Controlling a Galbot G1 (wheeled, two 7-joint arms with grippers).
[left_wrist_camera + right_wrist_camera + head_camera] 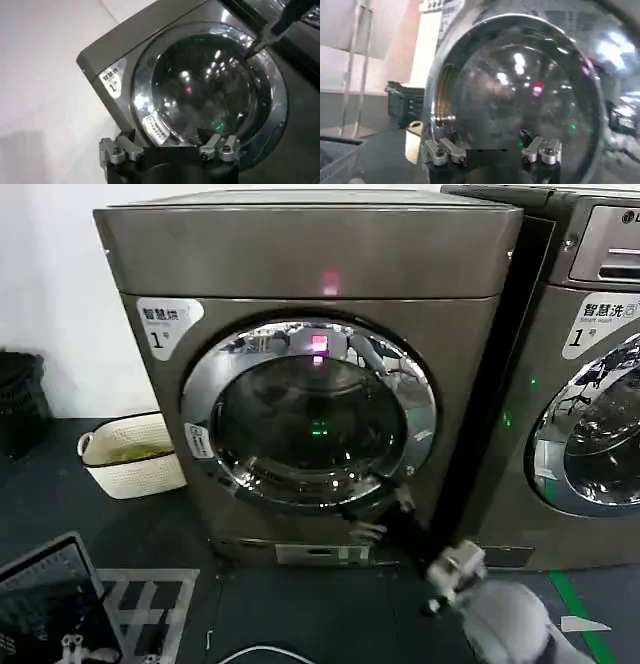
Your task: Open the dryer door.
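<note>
Black hand [490, 150], silver screwed finger links; white-grey right forearm [515, 624]

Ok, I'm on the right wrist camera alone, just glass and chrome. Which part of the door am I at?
Observer: In the head view the right gripper is at the lower right rim of the dryer door, which looks flush with the front.
Operator: And is it the correct machine?
Observer: Yes, it is the dryer with the plain top panel. The neighbouring machine, with the silver control panel, stands to its right.
Operator: Where's the left arm?
Observer: The left gripper hangs open, off the door, facing the glass.
</note>
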